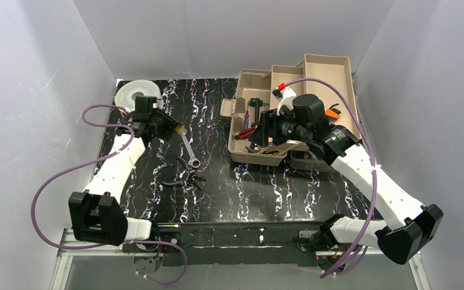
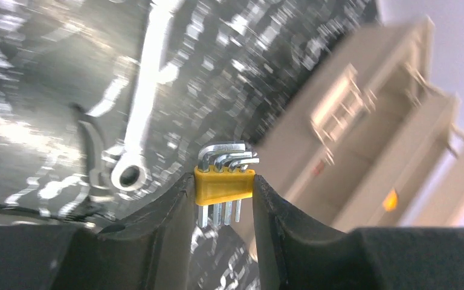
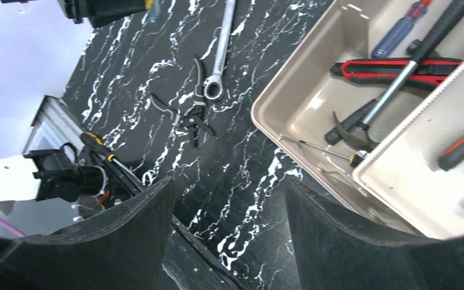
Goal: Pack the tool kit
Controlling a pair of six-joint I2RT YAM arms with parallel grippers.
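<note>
The tool kit (image 1: 329,69) is a beige box at the back right, open with its trays folded out; it also shows blurred in the left wrist view (image 2: 393,121). Its bottom (image 3: 302,103) holds a hammer (image 3: 399,78), a red and black knife (image 3: 393,69) and a screwdriver (image 3: 399,30). My left gripper (image 1: 172,130) (image 2: 222,181) hangs above the mat at the left, shut on a yellow hex key set (image 2: 223,187) (image 1: 181,128). My right gripper (image 1: 257,136) (image 3: 229,184) is open and empty over the mat at the box's near left corner.
A silver wrench (image 1: 188,151) (image 2: 139,115) (image 3: 220,54) lies on the black marbled mat left of the box, with black pliers (image 1: 184,179) (image 3: 187,118) just nearer. A round grey spool (image 1: 136,93) sits at the mat's back left corner. White walls enclose three sides.
</note>
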